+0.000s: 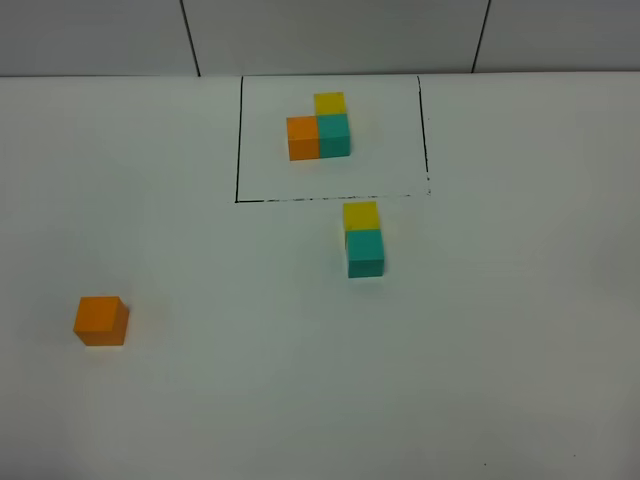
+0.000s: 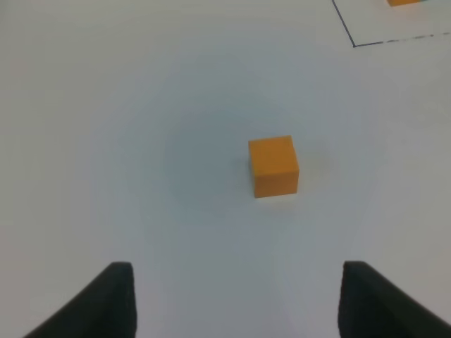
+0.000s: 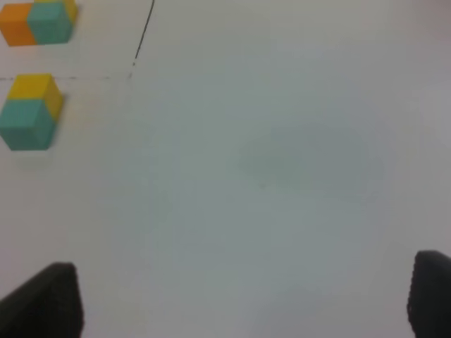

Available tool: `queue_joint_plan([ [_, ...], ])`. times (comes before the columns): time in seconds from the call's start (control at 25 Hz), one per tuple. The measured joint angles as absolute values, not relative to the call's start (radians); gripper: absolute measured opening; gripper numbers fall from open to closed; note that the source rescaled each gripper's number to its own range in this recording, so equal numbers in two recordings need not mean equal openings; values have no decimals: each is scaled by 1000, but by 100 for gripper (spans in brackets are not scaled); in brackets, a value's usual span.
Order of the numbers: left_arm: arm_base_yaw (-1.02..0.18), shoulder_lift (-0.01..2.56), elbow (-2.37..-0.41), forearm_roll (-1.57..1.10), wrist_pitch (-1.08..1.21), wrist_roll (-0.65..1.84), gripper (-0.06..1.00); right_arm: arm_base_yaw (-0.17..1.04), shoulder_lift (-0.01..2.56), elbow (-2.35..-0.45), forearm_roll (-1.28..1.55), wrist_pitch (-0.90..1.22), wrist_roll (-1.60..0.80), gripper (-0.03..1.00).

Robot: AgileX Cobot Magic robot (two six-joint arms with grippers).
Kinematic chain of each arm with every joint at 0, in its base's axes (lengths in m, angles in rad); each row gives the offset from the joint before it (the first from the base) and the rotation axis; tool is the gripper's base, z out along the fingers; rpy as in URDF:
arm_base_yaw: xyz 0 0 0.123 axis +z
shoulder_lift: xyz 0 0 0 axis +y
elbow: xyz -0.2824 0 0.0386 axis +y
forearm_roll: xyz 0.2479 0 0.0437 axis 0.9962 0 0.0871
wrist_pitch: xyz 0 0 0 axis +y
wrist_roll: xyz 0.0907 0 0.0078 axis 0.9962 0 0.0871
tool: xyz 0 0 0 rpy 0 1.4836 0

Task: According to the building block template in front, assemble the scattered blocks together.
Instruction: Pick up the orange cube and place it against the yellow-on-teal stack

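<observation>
While the orange cube (image 1: 101, 321) sits alone at the near left of the white worktop (image 1: 500, 350), well apart from everything else, the yellow cube (image 1: 361, 215) and the teal cube (image 1: 366, 252) stand touching in a short line, yellow on the far side and teal nearer. That pair lies just outside the near edge of the thin black rectangle (image 1: 238, 140), the yellow cube just beside the line. Inside the rectangle stands the building block template (image 1: 320, 130): orange and teal side by side, orange on the left, with yellow touching the far side of the teal one. The left end effector (image 2: 236, 282) has its two dark fingers (image 2: 106, 303) apart with bare worktop between them; the orange cube lies ahead of them, untouched. The right end effector (image 3: 243, 274) has its fingers (image 3: 49, 303) spread wide over bare worktop, holding nothing, and the yellow and teal pair lies off to one side, well clear of it.
</observation>
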State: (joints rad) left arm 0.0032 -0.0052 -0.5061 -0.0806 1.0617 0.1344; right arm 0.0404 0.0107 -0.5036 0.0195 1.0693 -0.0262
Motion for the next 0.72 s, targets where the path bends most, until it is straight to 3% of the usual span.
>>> queue_joint_plan([
  [0.4,3,41,-516,-81,1042,106,41,40,11,-504,20,1069,-25,77],
  [0.52,3,177,-549,-81,983,55,57,40,11,-504,20,1069,-25,74],
  [0.72,3,556,-647,-83,954,31,93,40,11,-504,20,1069,-25,73],
])
